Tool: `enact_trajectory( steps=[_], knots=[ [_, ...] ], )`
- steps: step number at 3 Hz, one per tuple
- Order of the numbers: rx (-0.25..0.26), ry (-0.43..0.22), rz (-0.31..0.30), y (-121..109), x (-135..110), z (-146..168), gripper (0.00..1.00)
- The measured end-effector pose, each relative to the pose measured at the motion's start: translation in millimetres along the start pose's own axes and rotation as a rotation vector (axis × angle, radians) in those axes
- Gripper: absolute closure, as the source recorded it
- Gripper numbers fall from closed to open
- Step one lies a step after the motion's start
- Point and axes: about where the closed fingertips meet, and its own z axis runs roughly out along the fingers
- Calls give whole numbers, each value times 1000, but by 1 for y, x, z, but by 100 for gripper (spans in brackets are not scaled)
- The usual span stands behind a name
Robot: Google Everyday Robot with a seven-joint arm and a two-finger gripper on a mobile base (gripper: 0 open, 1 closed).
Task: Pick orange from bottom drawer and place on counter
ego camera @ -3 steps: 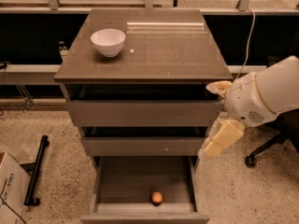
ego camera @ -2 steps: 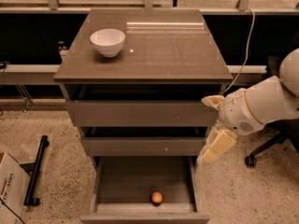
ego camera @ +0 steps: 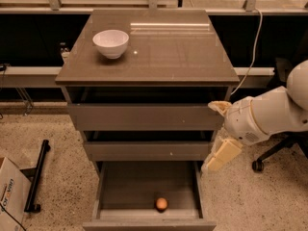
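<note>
**Far left, floor:** box (ego camera: 8, 198), cut by the picture's edge. Beside it lies a black bar (ego camera: 36, 176). Neither bears on the task.

**Left of counter:** white bowl (ego camera: 111, 43), upright, near the left edge of the counter (ego camera: 173, 57), about midway front to back. The slab to the right of the bowl is bare.

**Centre, cabinet:** two upper drawers, each drawn out a little. The bottom drawer (ego camera: 130, 186) is pulled well out, with its floor in full view from above.

**Centre, low:** orange (ego camera: 161, 204) on the drawer floor, just behind the front wall and slightly right of the drawer's middle. It is round, so it has no long axis to line up with. Nothing touches it.

**Right of cabinet:** gripper (ego camera: 211, 136), outside the right flank of the cabinet, level with the middle drawer. Its two cream fingers (ego camera: 224, 154) stand apart with nothing between them. The arm reaches in from the right edge of the picture.

**Relation governing the next move:** the orange lies below the gripper and to its left in the picture, inside the drawer's right wall. The gripper is judged to need to clear that wall, travel inward over the open drawer, then descend close to the front wall.

**Far right:** white cable (ego camera: 251, 57) hanging behind the cabinet, and a chair base (ego camera: 272, 155) on the floor.
</note>
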Motion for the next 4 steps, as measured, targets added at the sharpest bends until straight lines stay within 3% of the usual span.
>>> enact_trajectory(
  steps=[2,4],
  knots=[
    [102,-51,-41,-4,38,37,0],
    [110,-91,27,-11,89,98,0]
  ],
)
